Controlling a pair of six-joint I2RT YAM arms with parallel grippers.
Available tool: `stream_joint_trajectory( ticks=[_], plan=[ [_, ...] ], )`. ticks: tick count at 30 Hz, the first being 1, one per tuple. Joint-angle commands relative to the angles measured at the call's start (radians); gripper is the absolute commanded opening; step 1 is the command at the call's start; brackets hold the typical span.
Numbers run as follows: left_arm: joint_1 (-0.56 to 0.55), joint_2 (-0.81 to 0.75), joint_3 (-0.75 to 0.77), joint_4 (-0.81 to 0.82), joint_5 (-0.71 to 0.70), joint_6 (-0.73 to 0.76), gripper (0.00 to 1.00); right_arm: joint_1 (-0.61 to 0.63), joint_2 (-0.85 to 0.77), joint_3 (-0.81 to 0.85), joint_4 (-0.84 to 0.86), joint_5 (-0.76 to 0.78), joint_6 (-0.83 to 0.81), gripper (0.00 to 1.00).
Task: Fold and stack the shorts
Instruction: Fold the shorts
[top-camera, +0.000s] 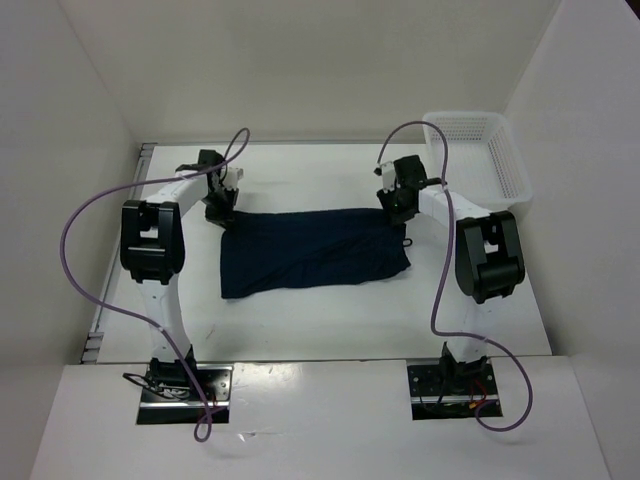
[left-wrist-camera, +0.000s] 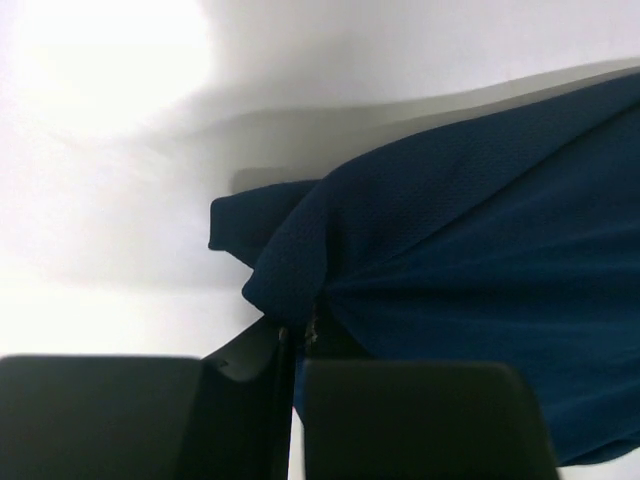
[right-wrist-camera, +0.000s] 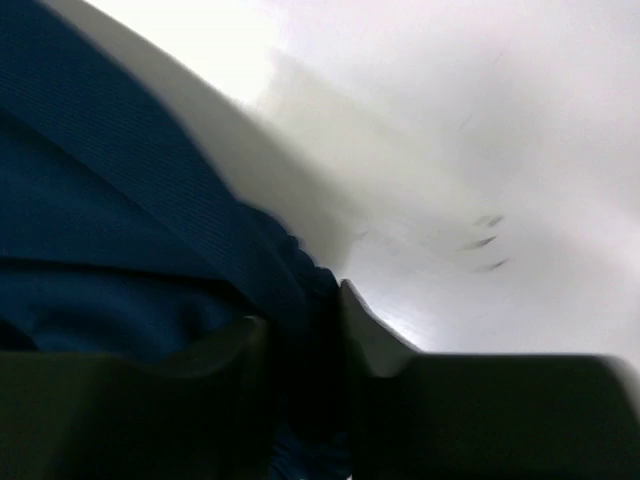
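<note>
Caught left claw (left-wrist-camera: 295, 345), right claw (right-wrist-camera: 305, 330) clamped on shorts (top-camera: 310, 250) up close; spotted basket (top-camera: 480, 150) only from above. White counter (top-camera: 330, 320), white walls (top-camera: 300, 60).

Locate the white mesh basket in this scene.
In the top view, the white mesh basket sits at the far right corner of the table, just beyond the right end effector and apart from the navy shorts.
</note>
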Motion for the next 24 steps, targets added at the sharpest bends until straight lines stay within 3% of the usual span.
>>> stream_joint_trajectory(
  ticks=[1, 2, 3, 4, 7, 10, 15, 19, 24],
  plan=[
    [0.025, 0.038, 0.113, 0.038, -0.053, 0.005, 0.03, -0.007, 0.023, 0.107, 0.069, 0.022, 0.042, 0.36],
    [0.025, 0.052, 0.131, 0.038, -0.053, 0.005, 0.08, -0.007, 0.024, 0.13, 0.079, 0.031, 0.042, 0.5],
    [0.016, 0.052, 0.154, 0.028, -0.053, 0.005, 0.3, -0.007, 0.024, 0.141, 0.079, 0.032, 0.042, 0.6],
    [0.016, 0.052, 0.154, 0.028, -0.053, 0.005, 0.39, -0.007, 0.024, 0.162, 0.089, 0.051, 0.042, 0.74],
    [0.007, 0.03, 0.156, 0.028, -0.053, 0.005, 0.55, -0.007, -0.009, 0.191, 0.08, 0.061, 0.019, 0.79],
    [0.007, -0.051, 0.11, 0.028, -0.062, 0.005, 0.61, -0.007, -0.07, 0.192, 0.053, 0.038, -0.005, 0.81],
    [0.007, -0.253, -0.136, 0.018, -0.114, 0.005, 0.6, 0.086, -0.203, 0.031, -0.047, -0.04, -0.12, 0.55],
    [-0.037, -0.411, -0.324, -0.047, -0.177, 0.005, 0.55, 0.151, -0.275, -0.121, -0.059, -0.05, -0.183, 0.53],
    [-0.056, -0.497, -0.432, -0.1, -0.153, 0.005, 0.53, 0.184, -0.276, -0.14, -0.059, -0.033, -0.251, 0.58]
  ],
)
